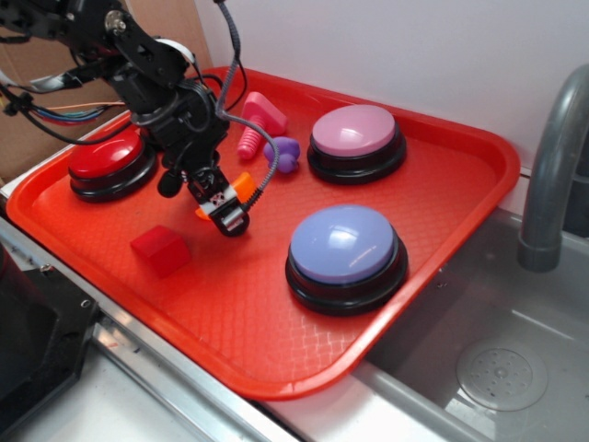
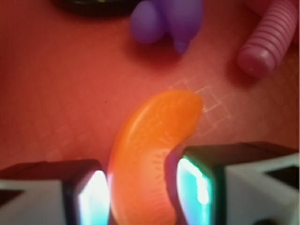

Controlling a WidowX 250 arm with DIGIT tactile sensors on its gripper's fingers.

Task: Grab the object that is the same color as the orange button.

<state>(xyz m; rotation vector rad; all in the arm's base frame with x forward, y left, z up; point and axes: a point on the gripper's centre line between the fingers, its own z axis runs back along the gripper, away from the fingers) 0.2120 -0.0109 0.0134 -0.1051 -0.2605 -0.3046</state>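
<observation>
black robot gripper (image 2: 143,192) low over red plastic tray (image 1: 442,175), jaws spread astride small flat orange plastic crescent (image 2: 152,154) (small gaps both sides), purple toy (image 2: 164,18) beyond

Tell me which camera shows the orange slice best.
The wrist view: the orange slice fills the frame between the end effector fingers. The exterior view shows only slivers of it behind the end effector.

This looks like a toy kitchen set up as a robot test bench. A grey sink basin (image 1: 502,368) with a round drain (image 1: 502,372) sits at right, a grey faucet (image 1: 552,175) curving over it. Beside it lies a red plastic tray (image 1: 276,341), a plain white wall (image 1: 414,46) behind, and loose cables (image 1: 55,110) trailing off the arm.
</observation>
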